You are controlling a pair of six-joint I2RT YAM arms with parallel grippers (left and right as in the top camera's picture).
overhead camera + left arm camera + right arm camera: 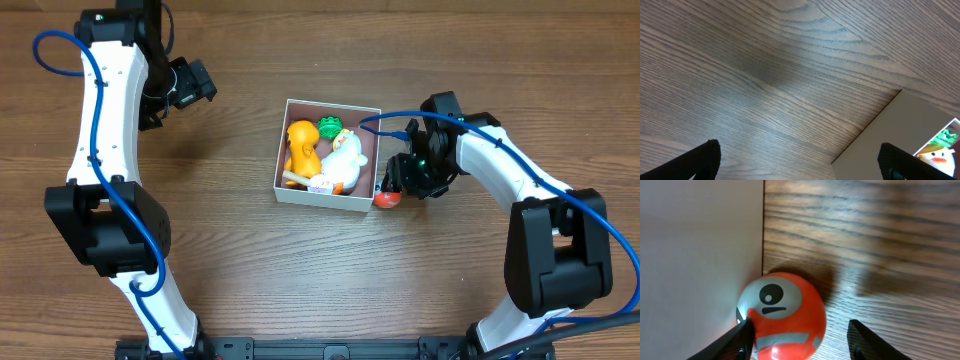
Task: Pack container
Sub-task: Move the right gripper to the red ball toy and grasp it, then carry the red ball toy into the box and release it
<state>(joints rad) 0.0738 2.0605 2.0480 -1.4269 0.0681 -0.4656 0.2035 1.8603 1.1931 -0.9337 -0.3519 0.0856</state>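
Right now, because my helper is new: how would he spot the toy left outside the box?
Find the white-walled container mid-table. Beside its outer wall, by the right gripper, sits a red ball. Only it has a grey one-eyed face.

Left arm (115,90): white shells, black joint housings.
Right arm (500,165): same white and black.
Cables (103,95): blue, thin.
Left gripper (800,160) and Right gripper (799,330): matte black fingers.

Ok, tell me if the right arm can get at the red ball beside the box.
Probably yes: the right fingers, open, straddle the red ball, though the container wall crowds one finger.
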